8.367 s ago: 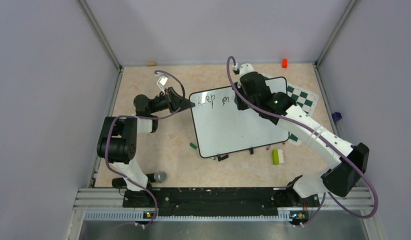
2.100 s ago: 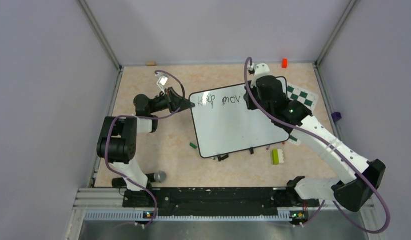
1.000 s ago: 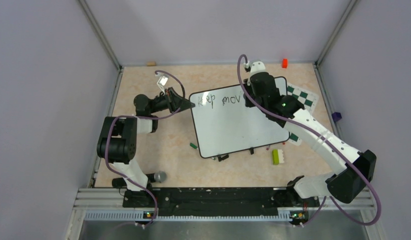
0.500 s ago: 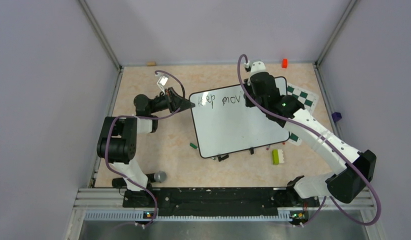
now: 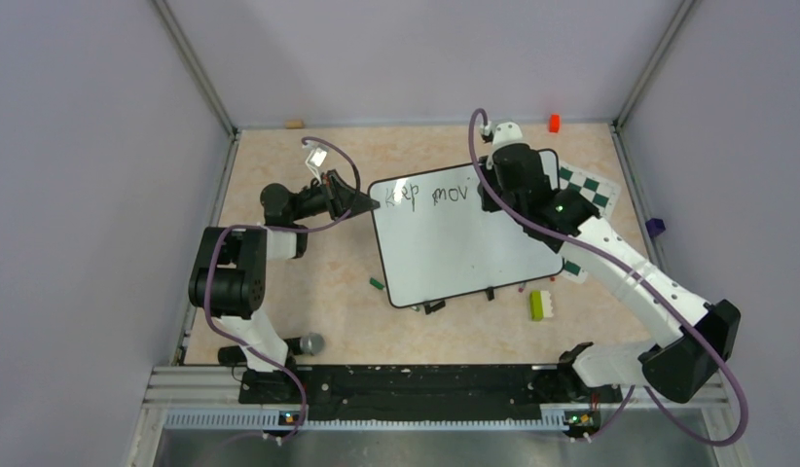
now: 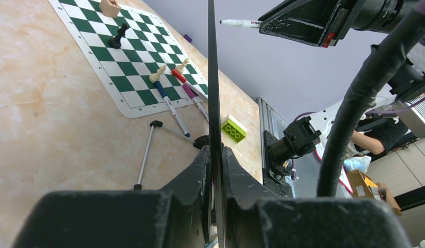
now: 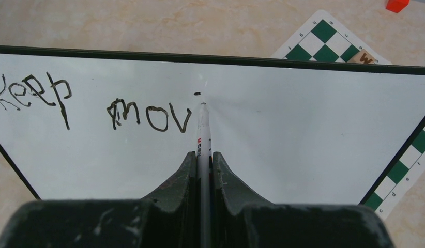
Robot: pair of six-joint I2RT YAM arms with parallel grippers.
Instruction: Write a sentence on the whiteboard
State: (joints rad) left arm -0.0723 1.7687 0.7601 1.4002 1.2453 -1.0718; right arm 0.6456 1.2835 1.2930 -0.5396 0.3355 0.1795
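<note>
Whiteboard [image 5: 454, 243], 1, on 2 small feet at middle of desk [image 5: 318, 282]: stiff, light, glossy, probably prone to sliding under pen pressure; best held by thin black rim. Sentence [image 5: 432, 195]: 2 words begun, "Keep mov", near far edge. Left jaws narrow, clamped on left rim; right jaws narrow, pinching 1 slim marker [image 7: 202, 129], tip beside 1 dot.

Robotics lab: plain walls [image 5: 85, 195] box in the table [image 5: 328, 272].
</note>
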